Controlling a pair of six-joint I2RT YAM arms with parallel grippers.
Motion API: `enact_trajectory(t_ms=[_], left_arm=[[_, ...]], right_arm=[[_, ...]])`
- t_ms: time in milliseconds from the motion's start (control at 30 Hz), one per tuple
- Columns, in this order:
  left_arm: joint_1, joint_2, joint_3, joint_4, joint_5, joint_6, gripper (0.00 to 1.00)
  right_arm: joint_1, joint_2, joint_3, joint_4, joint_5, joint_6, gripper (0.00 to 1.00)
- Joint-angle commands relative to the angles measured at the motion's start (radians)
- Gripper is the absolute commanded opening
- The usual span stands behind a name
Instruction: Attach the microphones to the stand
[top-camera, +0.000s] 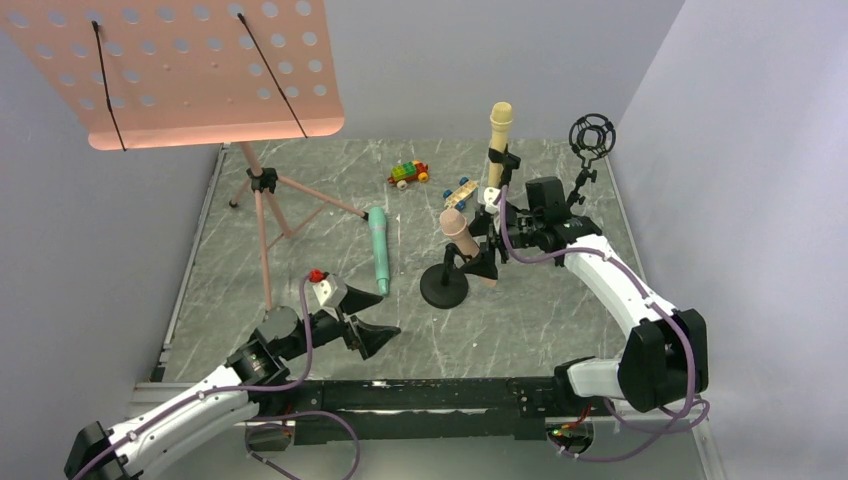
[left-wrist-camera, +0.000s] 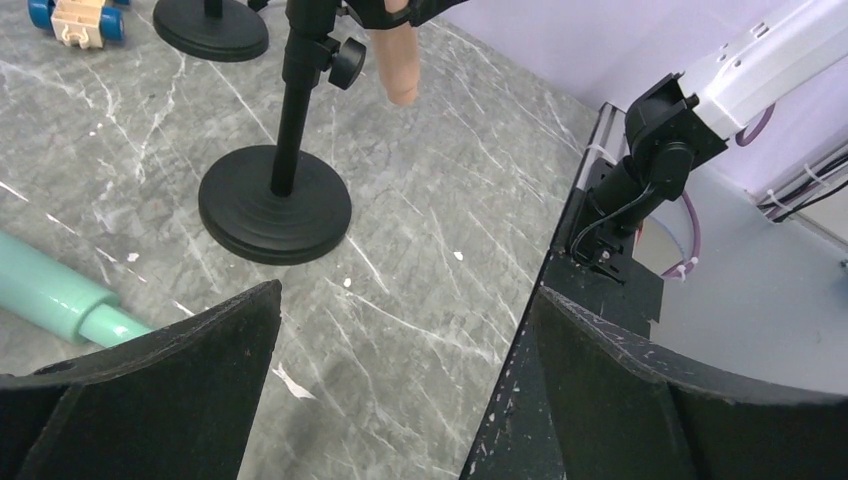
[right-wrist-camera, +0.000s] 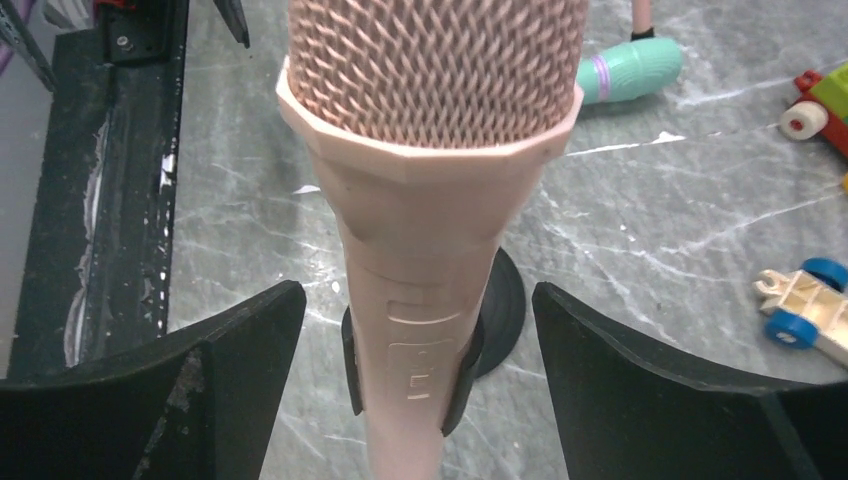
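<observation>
pink perforated sheet of a music stand overhangs the far-left corner, its tripod legs planted close to the left edge of the marble table. the left gripper hovers low by the black rail along the near edge. its fingers are spread wide and hold nothing, with bare marble ahead of them. just beyond it the mint-green microphone lies flat on the table, one end pointing toward the near edge, apart from both grippers. open marble separates it from the round base of the near stand. the peach-pink microphone sits tilted in that stand's clip, mesh head up. the right gripper straddles this microphone with its fingers parted, a clear gap on each side, touching nothing. two toy cars rest toward the far edge, well apart from the stands. behind the right gripper the pale yellow microphone stands upright on the far stand. a black ring mount rises near the right wall, leaving little room on that side.
</observation>
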Motion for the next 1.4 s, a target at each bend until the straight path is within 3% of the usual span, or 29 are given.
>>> enact_trajectory(t_ms=[0,133,300,500,967,1367], left_arm=[[0.003,-0.003,-0.016,0.047,0.003,-0.058,0.99],[0.002,0.014,-0.028,0.071,0.014,-0.088,0.99],[0.002,0.018,-0.026,0.070,0.018,-0.100,0.99],[0.002,0.002,-0.014,0.047,0.018,-0.103,0.99],[0.002,0.016,0.025,-0.004,0.009,-0.101,0.99],[0.001,0.081,0.040,0.033,0.015,-0.103,0.99]], right_arm=[[0.006,-0.006,-0.031,0.091,0.007,0.075,0.85],[0.007,-0.021,-0.056,0.094,0.003,0.068,0.74],[0.005,-0.040,-0.076,0.116,0.001,0.076,0.49],[0.005,-0.042,-0.061,0.173,0.018,0.141,0.38],[0.029,0.070,0.110,0.507,0.316,0.406,0.35],[0.132,0.191,0.041,0.837,0.568,0.548,0.35]])
